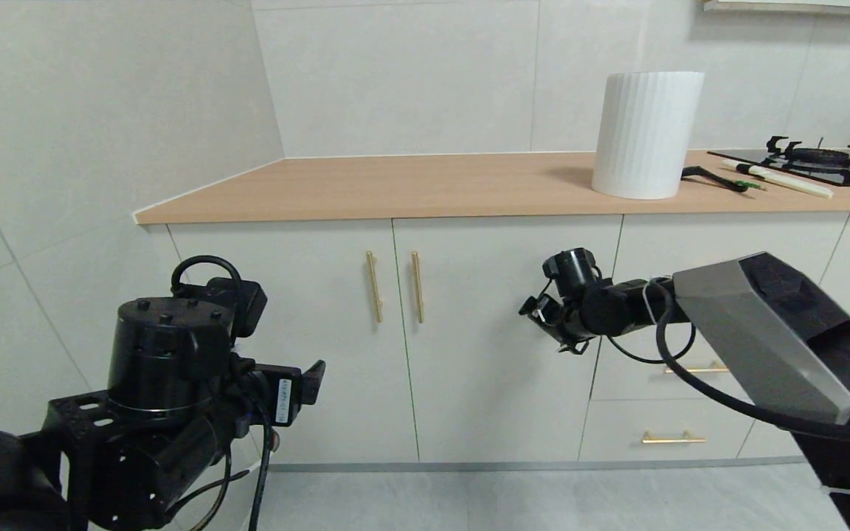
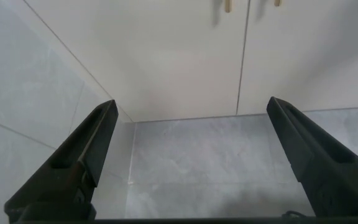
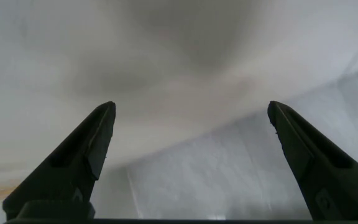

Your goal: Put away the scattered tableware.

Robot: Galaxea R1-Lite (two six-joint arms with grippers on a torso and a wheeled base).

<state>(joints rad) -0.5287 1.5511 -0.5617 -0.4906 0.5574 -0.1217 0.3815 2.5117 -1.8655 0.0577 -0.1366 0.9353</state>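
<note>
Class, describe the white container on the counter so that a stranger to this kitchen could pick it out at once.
Find the wooden countertop above the pale cabinets. Toward its right end, left of the black stove, stands the white container. It alone is tall, upright and ribbed; the utensils beside it lie flat.

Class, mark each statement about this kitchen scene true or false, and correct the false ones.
1. The white ribbed container stands upright on the wooden counter. True.
2. The left gripper holds a spoon. False: it is open and empty.
3. Utensils lie on the counter between the container and the stove. True.
4. The right gripper hovers above the counter. False: it is below counter level, before the cabinet doors.
5. The cabinet doors stand open. False: they are shut.
</note>
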